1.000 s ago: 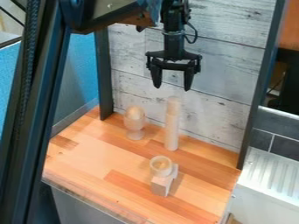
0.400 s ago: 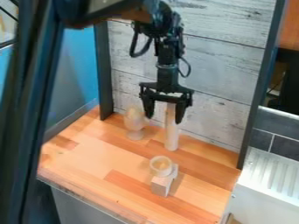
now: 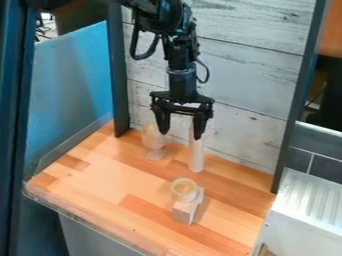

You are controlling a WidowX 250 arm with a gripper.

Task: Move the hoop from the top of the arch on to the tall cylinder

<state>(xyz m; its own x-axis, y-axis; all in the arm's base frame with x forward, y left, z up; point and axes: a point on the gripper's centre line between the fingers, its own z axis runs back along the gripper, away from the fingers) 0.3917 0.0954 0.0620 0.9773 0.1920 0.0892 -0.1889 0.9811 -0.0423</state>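
Note:
My gripper [image 3: 180, 131] hangs open above the back of the wooden surface, its fingers apart with nothing held between them. The tall pale cylinder [image 3: 196, 154] stands upright near the back wall, its upper part behind the right finger. Toward the front, a pale wooden arch [image 3: 186, 212] stands on the surface. The round hoop [image 3: 184, 189] lies at the arch's upper end, lower and slightly right of the gripper in the view.
A pale goblet-like piece with an egg-shaped top [image 3: 153, 142] stands left of the cylinder. Behind is a whitewashed plank wall [image 3: 247, 75] with dark posts on both sides. A white ribbed metal unit [image 3: 304, 210] adjoins the right edge.
The gripper has come down and shifted left, from high above the cylinder to beside its top. The arm's dark links have swung left. The hoop, arch and cylinder have stayed put.

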